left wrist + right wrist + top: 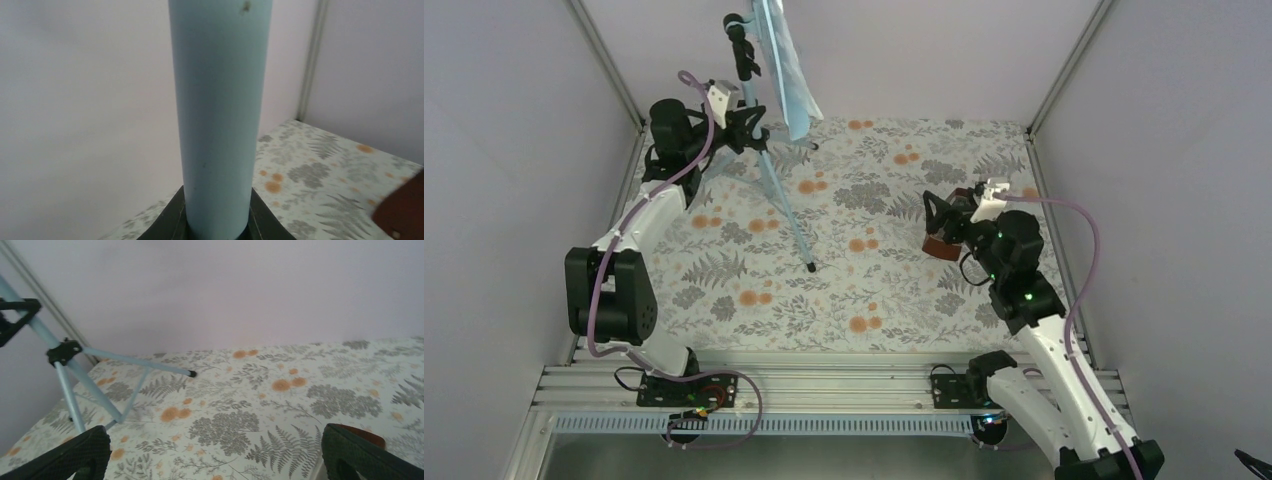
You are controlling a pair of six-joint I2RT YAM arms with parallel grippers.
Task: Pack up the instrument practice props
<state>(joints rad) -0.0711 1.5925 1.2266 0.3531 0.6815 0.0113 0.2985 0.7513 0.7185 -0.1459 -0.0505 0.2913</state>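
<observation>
The light-blue music stand [764, 165] stands on its tripod legs at the back left, its plate [786, 70] seen edge-on. My left gripper [744, 128] is shut on the stand's pole [220, 115], which fills the gap between the jaws in the left wrist view, where the gripper [217, 222] sits at the bottom edge. The brown metronome [944, 240] sits on the right of the table. My right gripper [939, 212] is open and empty right over it. In the right wrist view the gripper [215, 440] is wide open, with a brown edge of the metronome [369, 432] behind the right finger [360, 455]. No sheet-music pages show clearly.
The table is covered by a floral cloth [874, 280]. White walls with metal corner posts [1054, 70] close in the left, back and right. The stand's tripod legs [135, 362] spread across the back left of the cloth, one foot [811, 267] near the middle.
</observation>
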